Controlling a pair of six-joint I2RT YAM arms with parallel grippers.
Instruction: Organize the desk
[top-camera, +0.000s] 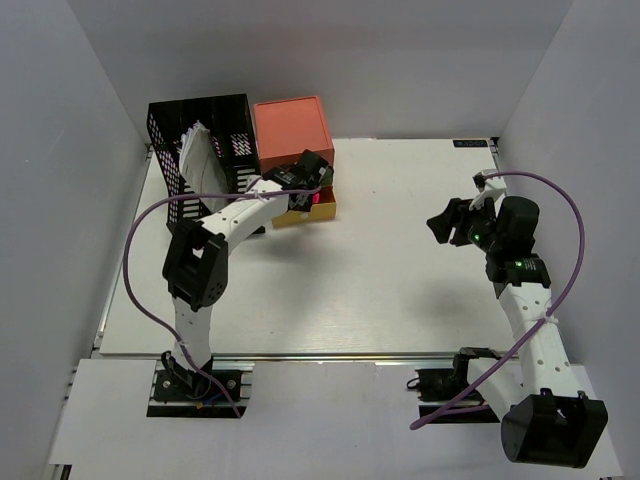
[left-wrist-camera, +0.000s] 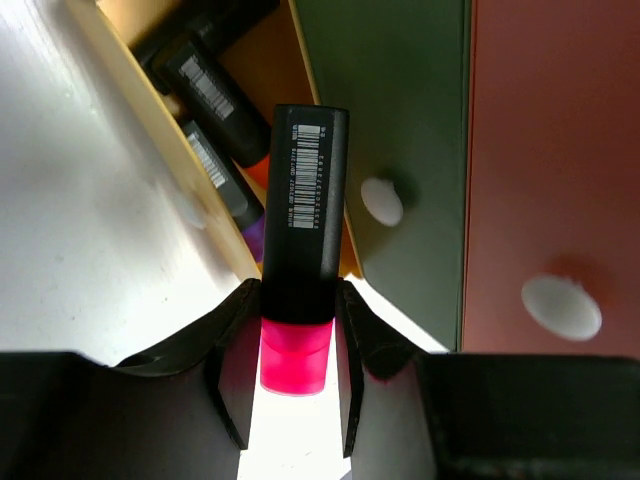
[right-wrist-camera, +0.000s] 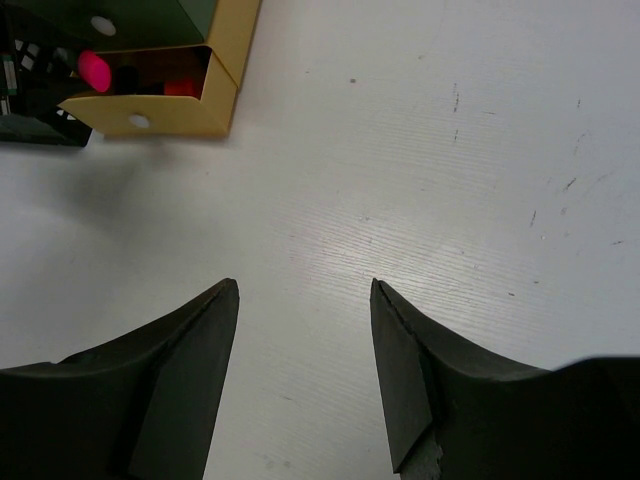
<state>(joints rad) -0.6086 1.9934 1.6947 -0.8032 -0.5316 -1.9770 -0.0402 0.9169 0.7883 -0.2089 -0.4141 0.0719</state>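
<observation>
The white desk (top-camera: 380, 270) fills the top view. My left gripper (top-camera: 308, 190) is at the back, over the open yellow drawer (top-camera: 318, 212) of the small drawer unit (top-camera: 292, 133). In the left wrist view the gripper (left-wrist-camera: 296, 330) is shut on a black marker with a pink end (left-wrist-camera: 300, 210), held over the yellow drawer's wall (left-wrist-camera: 170, 140). Other black markers (left-wrist-camera: 210, 95) lie inside the drawer. My right gripper (top-camera: 442, 222) is open and empty above the desk's right side. In the right wrist view its jaws (right-wrist-camera: 303, 290) stand wide apart over bare desk (right-wrist-camera: 420, 150).
A black mesh rack (top-camera: 200, 135) with white papers (top-camera: 200, 160) stands at the back left, next to the drawer unit. The green (left-wrist-camera: 400, 120) and coral (left-wrist-camera: 560, 150) drawer fronts are closed. The yellow drawer (right-wrist-camera: 160, 120) shows far off in the right wrist view.
</observation>
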